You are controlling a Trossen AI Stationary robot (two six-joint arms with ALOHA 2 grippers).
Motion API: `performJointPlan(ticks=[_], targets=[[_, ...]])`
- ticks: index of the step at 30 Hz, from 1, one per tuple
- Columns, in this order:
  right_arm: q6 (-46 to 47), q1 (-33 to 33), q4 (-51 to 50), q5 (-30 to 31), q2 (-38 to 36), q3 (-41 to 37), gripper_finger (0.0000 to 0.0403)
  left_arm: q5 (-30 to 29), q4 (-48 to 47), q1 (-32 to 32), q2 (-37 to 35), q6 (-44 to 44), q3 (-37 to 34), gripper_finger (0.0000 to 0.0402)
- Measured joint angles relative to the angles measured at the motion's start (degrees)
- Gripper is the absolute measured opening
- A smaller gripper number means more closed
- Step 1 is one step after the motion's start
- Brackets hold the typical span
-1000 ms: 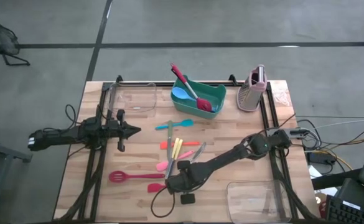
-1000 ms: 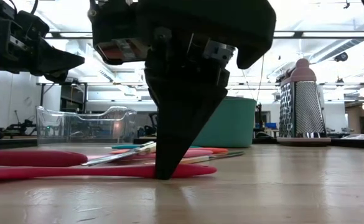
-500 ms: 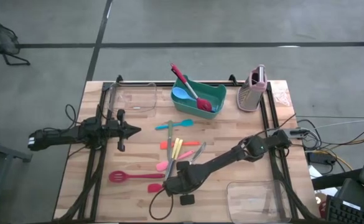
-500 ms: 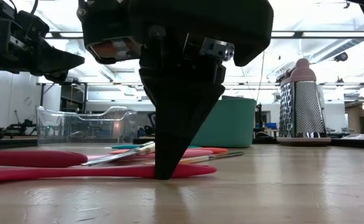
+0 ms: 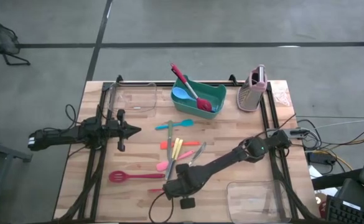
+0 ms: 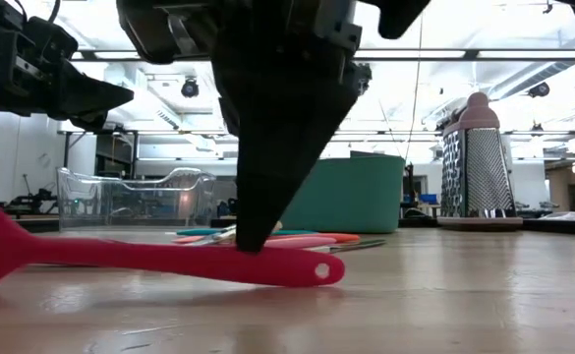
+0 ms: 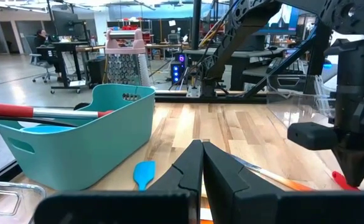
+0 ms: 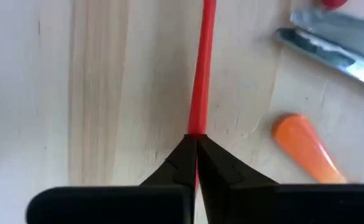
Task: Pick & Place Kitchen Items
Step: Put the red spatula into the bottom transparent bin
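My right gripper blocks the red spatula's midsection; its blade runs off the low view's edge

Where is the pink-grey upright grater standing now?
In the high view, the pink-grey upright grater stands at the table's far right corner, just right of the teal plastic bin.

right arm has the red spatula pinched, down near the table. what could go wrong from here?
1. The right gripper has its jaws shut on the thin handle of the red spatula. In the low view the spatula sits tilted, its hole end on the table, so it may swivel or slip on the lift.
2. An orange handle and a metal blade lie close by, and a swinging spatula might knock them.
The left gripper waits on the left side, clear of this.
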Motion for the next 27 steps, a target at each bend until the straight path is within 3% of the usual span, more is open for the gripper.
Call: performJointPlan(ticks=[16,27], targets=[[3.02,0.25,2.80,-0.89,-0.11,0.66,0.0016,0.00,-0.01,0.01,0.00,0.02,0.00,0.0019],[6.13,1.09,7.19,2.67,-0.22,-3.22,0.0163,-0.01,0.00,0.01,0.00,0.00,0.00,0.0019]])
